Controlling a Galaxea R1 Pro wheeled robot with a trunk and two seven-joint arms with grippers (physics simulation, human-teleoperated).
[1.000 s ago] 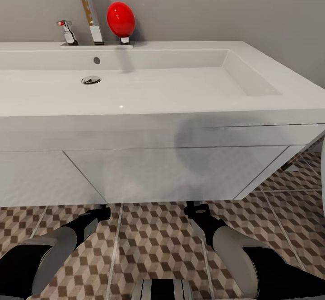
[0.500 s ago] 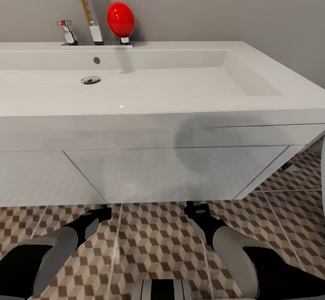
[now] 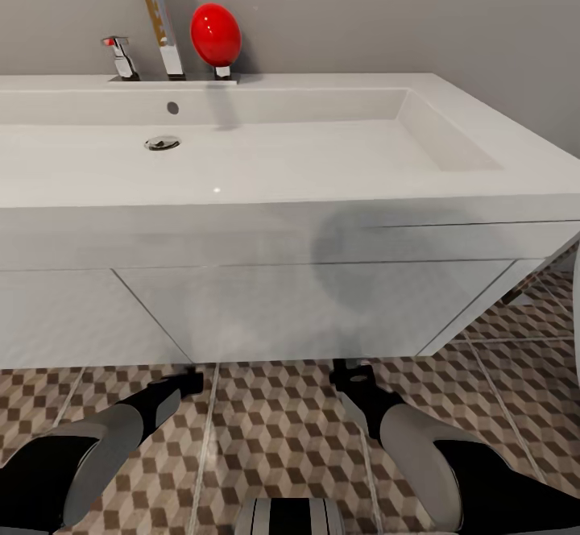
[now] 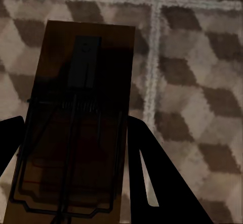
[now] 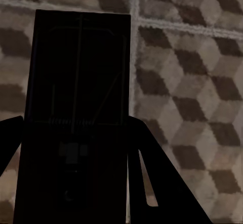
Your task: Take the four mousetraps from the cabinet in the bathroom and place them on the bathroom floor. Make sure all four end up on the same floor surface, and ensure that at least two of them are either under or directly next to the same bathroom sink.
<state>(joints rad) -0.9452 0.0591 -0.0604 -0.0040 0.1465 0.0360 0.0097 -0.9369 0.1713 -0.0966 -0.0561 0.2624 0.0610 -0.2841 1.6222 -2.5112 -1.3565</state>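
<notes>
The left gripper (image 4: pixel 71 153) is closed on a flat dark-brown wooden mousetrap (image 4: pixel 76 128) with dark metal spring parts; the right gripper (image 5: pixel 71 158) clamps a second flat dark mousetrap (image 5: pixel 76 118). Both hang over the cube-patterned brown, beige and white tiled bathroom floor (image 3: pixel 282 430), near grout lines. Compared with one second ago, the left gripper (image 3: pixel 184 380) has moved slightly; the right gripper (image 3: pixel 354 375) and the camera have held position. This suggests a placement beginning, with neither trap released. Both grippers sit just in front of the white vanity's lower edge. Beyond lies the long white rectangular sink (image 3: pixel 242 148), with a chrome tap (image 3: pixel 121 57) and a glossy red egg-shaped object (image 3: pixel 215 34) at its rear edge. The vanity front (image 3: pixel 306 309) limits forward reach.
</notes>
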